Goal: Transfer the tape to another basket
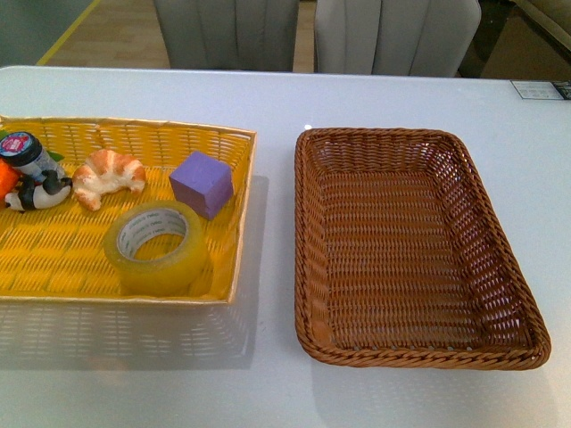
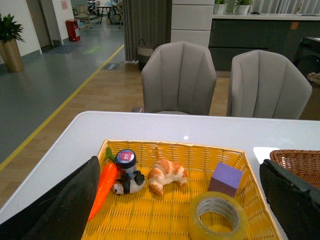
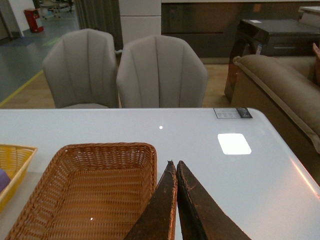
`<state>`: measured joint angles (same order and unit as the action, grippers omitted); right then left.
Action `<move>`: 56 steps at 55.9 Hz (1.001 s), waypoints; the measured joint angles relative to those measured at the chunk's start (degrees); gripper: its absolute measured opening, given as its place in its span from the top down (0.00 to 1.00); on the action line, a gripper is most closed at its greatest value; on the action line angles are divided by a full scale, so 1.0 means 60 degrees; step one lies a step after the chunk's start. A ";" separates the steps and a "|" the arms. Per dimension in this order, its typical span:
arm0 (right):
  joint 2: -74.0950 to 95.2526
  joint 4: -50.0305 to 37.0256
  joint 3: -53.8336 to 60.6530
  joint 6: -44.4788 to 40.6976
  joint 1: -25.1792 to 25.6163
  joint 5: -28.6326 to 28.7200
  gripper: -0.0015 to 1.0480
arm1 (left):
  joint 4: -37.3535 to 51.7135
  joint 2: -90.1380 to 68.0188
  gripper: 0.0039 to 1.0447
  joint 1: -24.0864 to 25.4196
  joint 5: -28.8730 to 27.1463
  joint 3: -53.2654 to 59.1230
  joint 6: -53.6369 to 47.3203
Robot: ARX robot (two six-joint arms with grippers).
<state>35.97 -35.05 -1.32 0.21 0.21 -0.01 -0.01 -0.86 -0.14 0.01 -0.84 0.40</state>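
Yellowish tape (image 1: 158, 247) flat, hole upward; left end effector (image 2: 180, 165) wide, right end effector (image 3: 174, 165) closed.

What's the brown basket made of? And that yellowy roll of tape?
The brown basket looks like woven wicker, maybe plastic imitation: braided rim, slightly glossy strands. The tape looks like shiny see-through yellowish plastic film wound on a white printed core, probably cardboard.

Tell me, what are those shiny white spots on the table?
Right wrist view: a bright square of glare on the white table, probably a ceiling light reflected, plus a tiny dot. Left wrist view: a small glint behind the yellow basket. Front view: a tiny glint by the brown wicker basket; soft shadow beneath the yellow basket.
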 joint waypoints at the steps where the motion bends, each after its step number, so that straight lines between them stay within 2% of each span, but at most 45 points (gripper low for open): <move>1: -0.0127 0.0117 0.0004 0.0000 0.0000 0.0000 0.98 | 0.0000 0.0000 0.08 0.0000 0.0000 0.0000 0.0000; 19: -0.2259 0.2124 0.0007 0.0000 0.0000 0.0000 0.98 | 0.0000 0.0000 0.08 0.0000 0.0000 0.0000 0.0000; 56: -0.4346 0.4189 0.0007 0.0000 0.0000 0.0000 0.98 | 0.0000 0.0000 0.08 0.0000 0.0000 0.0000 0.0000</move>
<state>9.89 -9.91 -1.28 0.21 0.21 -0.01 -0.01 -0.86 -0.14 0.01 -0.84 0.40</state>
